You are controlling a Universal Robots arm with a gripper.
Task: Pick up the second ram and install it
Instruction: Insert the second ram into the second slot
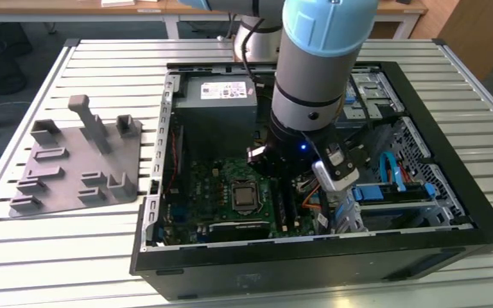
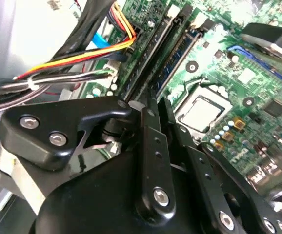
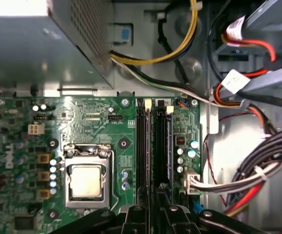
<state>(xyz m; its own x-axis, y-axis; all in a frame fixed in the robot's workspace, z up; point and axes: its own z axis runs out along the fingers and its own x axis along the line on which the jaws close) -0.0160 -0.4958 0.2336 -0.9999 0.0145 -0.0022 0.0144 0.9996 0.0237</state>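
Jaws: narrow, nearly together, tips down at the RAM slots (image 3: 143, 141). I can't tell whether they're pinching anything. Gripper (image 3: 152, 208) sits inside the case (image 1: 315, 253), low over the board (image 3: 82, 117), also seen in the second wrist view (image 2: 155, 105) and the exterior view (image 1: 291, 174).

Writing: white label on the PSU (image 1: 221, 92), print I can't make out. White tag on a red cable (image 3: 236, 80), nothing legible. White lettering on the board's edge, reads DELL.

Ram (image 3: 170, 146): I take the thin blue-green strip standing edge-up in the slot row for it; it sits on the side away from the CPU (image 3: 86, 181) in the first wrist view. In the second wrist view (image 2: 177, 61) the blue strip runs up to the gripper tips. Long axis is parallel to the slots, one end toward the PSU, the other under the gripper. Can't tell if it's fully seated.

Grey holder (image 1: 75, 167) lies on the table at the exterior view's left, well apart from the case.
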